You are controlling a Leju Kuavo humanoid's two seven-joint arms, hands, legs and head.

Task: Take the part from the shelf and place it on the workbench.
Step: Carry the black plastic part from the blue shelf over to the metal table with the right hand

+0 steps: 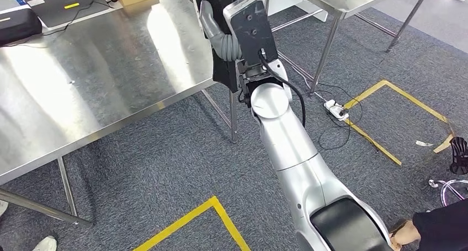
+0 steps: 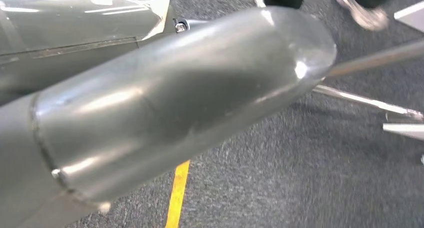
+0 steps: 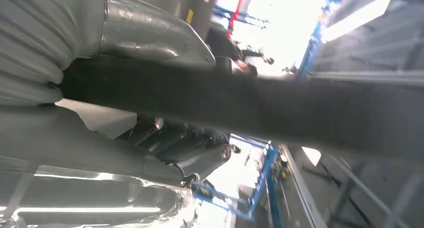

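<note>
At the near right corner of the steel workbench (image 1: 94, 80), the right hand (image 1: 223, 38) is raised with its wrist camera housing facing the head camera, and it grips a flat black part (image 1: 223, 71) that hangs down beside the table edge. The right wrist view backs this up: the thick grey thumb (image 3: 150, 37) lies on one face of a dark, matte slab (image 3: 260, 107) while darker fingers (image 3: 185, 143) close under the other face, so the part is clamped between them. Holding it edge-on like this probably keeps the thin piece from slipping while it is carried; my guess is that the placing step is close, since the part sits just over the table's corner but does not yet rest on it.

The workbench top is brushed stainless steel, bright with long reflections, on slim metal legs. The part looks dull and non-reflective, plate-like with a straight edge; its exact outline is hidden by the hand. The arm is smooth silver shell with a ribbed grey wrist cover. The floor is dark grey carpet marked with yellow tape (image 1: 193, 218).

The left wrist view looks past a glossy rounded shell at carpet, and I cannot tell how the left hand is set.
</note>
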